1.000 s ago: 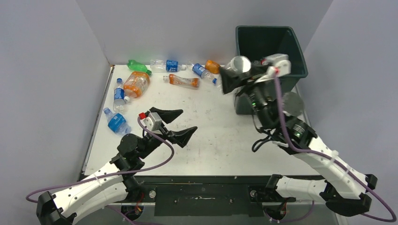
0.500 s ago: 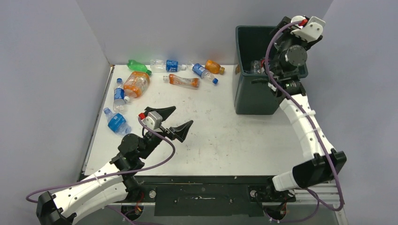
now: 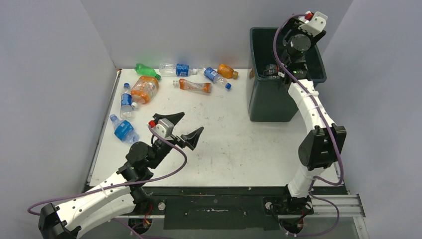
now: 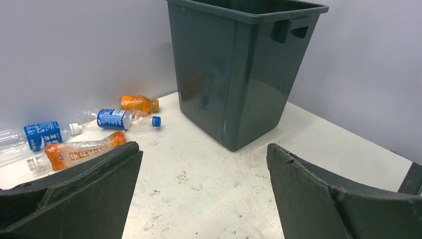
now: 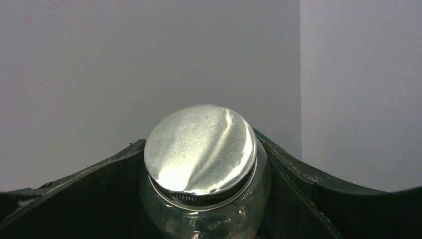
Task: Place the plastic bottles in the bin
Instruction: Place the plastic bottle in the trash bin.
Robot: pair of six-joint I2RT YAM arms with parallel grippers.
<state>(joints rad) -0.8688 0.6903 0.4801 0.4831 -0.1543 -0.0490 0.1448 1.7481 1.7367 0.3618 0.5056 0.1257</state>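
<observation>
The top view looks down from above the near edge over the whole surface (image 3: pixel 234 144). The left wrist view sits low, facing far-right toward the bin (image 4: pixel 239 74), which both views share. The right wrist view faces grey walls (image 5: pixel 99 59), very close to a silver-capped bottle (image 5: pixel 199 144) in the right pincer (image 5: pixel 203 167).

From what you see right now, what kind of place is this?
Probably a robot test cell: plain grey panels box in a white table, two arms are bolted at its edge, and plastic bottles lie near a bin.

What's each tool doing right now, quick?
Left tool: open, holding nothing.
Right tool: closed on a clear bottle with a silvery top.
</observation>
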